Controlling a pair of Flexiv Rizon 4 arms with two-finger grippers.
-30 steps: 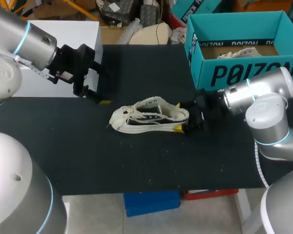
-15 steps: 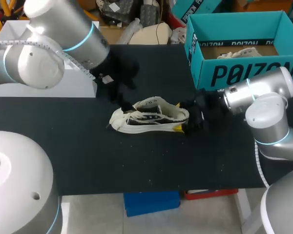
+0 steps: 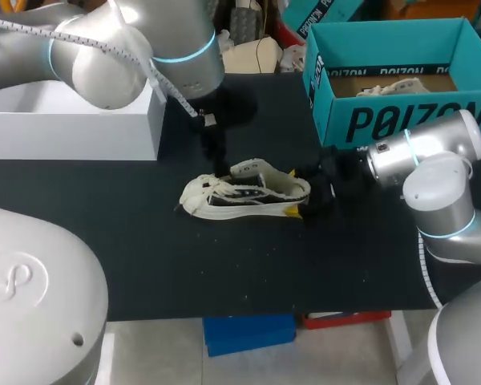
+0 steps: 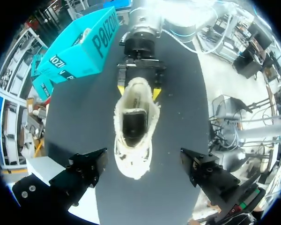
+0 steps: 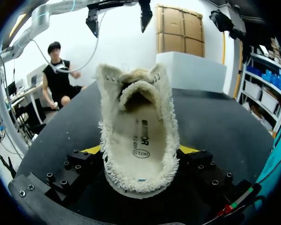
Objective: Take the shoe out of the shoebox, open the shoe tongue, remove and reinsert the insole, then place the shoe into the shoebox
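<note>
At table (image 3: 128,241) centre: shoe (image 3: 244,192) on its sole | right gripper (image 5: 139,152) clamps heel | left gripper (image 4: 144,168) spread wide above | advice: descend centred, pinch tongue (image 5: 136,91), lift toeward; right arm holds steady.

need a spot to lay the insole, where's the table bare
Bare: the table strip between shoe and near edge, and the patch off its toe before the white box. Crowded: the heel in the right gripper, and over the shoe, under the left gripper.
</note>
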